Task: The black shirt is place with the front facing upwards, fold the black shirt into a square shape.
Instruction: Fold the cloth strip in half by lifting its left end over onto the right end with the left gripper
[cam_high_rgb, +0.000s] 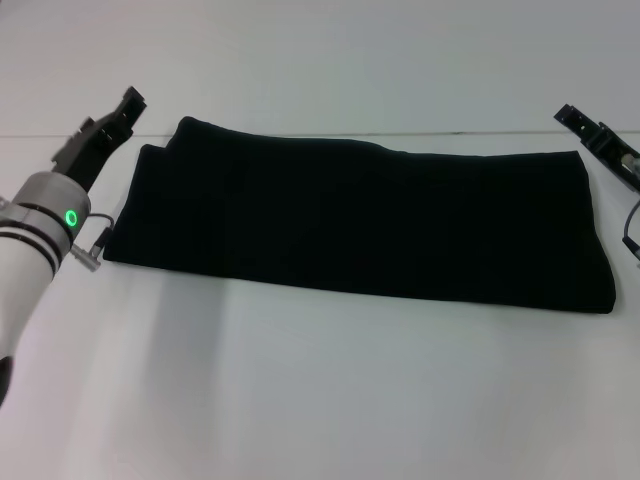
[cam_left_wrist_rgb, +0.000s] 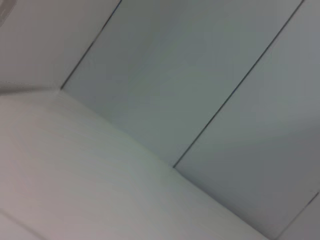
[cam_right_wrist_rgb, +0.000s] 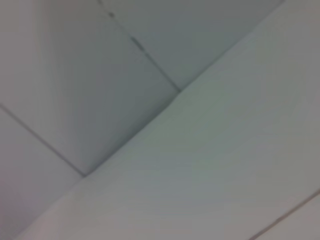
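My left gripper (cam_high_rgb: 118, 112) hangs just off the shirt's left end; I can't tell its finger state. My right gripper (cam_high_rgb: 600, 140) sits beside the far right corner, likewise unclear. The black shirt (cam_high_rgb: 360, 215) lies folded into a long band on the white table (cam_high_rgb: 320, 390).

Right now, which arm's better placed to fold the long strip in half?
Probably left. The left gripper sits beside the black shirt at its short end; the right gripper is at the right edge of the frame, off the far corner.
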